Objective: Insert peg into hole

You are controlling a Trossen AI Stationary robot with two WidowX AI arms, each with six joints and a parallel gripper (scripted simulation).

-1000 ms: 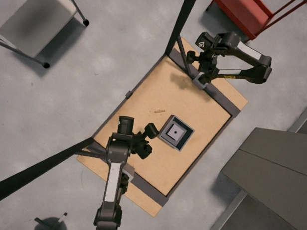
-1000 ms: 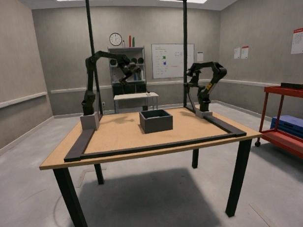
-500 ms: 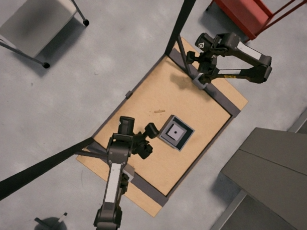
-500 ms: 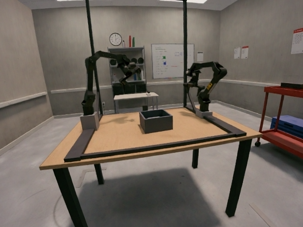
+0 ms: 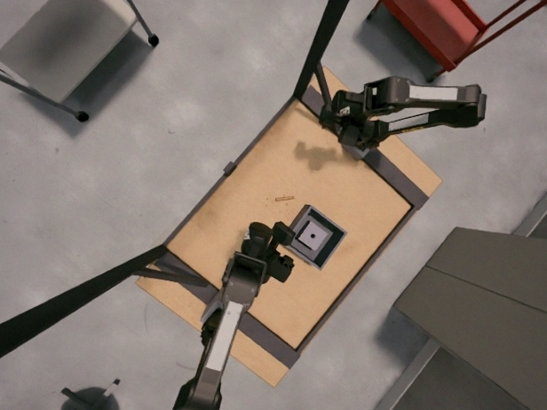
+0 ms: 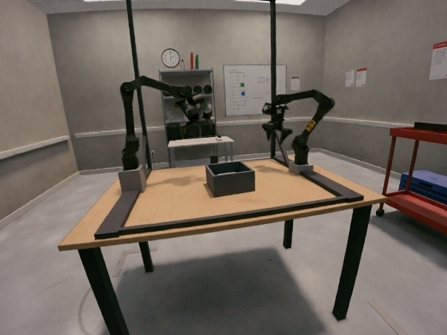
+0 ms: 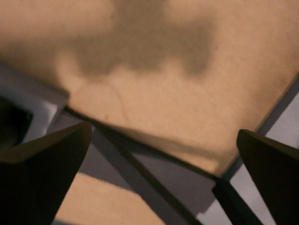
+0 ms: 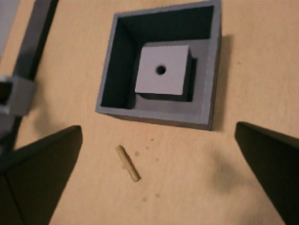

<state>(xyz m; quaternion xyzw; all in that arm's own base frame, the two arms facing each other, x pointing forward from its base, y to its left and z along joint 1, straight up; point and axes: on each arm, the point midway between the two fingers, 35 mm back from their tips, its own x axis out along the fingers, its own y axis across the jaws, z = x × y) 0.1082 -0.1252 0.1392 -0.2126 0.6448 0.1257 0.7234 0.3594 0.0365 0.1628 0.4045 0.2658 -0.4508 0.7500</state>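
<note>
The small wooden peg lies flat on the table top, a short way from the open grey box. In the right wrist view the peg lies just in front of the box. The square plate with its round hole sits at the box bottom. My right gripper hangs high above the table beside the box, open and empty. My left gripper is open and empty over the far table corner, near its own base. The box also shows in the exterior view.
A dark rail runs along the table edges. Two black posts rise at the back corners. A red cart stands off the table's side. The left arm's pale base block is under the left gripper.
</note>
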